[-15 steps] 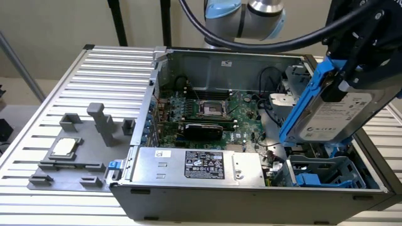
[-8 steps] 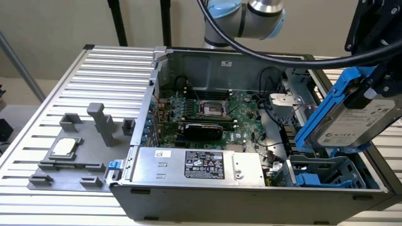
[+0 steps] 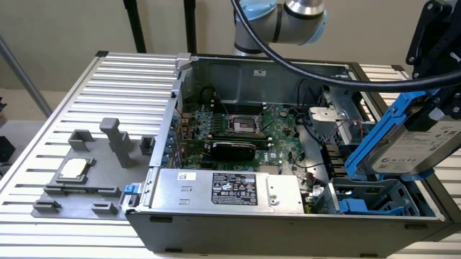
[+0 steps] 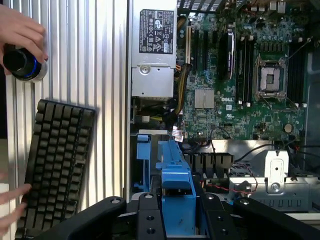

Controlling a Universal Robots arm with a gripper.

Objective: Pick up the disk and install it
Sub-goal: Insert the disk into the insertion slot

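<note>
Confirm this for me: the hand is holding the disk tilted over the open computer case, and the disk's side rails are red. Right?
Not quite. The side rails are bright blue, not red, as the exterior view shows. The rest stands: the hand holds the disk tilted over the open computer case.

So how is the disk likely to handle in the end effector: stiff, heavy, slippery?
Probably rigid: the disk is a metal slab, hanging tilted from the end effector without sagging. Likely heavy for its size, being metal. Its blue rails look like smooth plastic, so it could slip or pivot in the grip.
</note>
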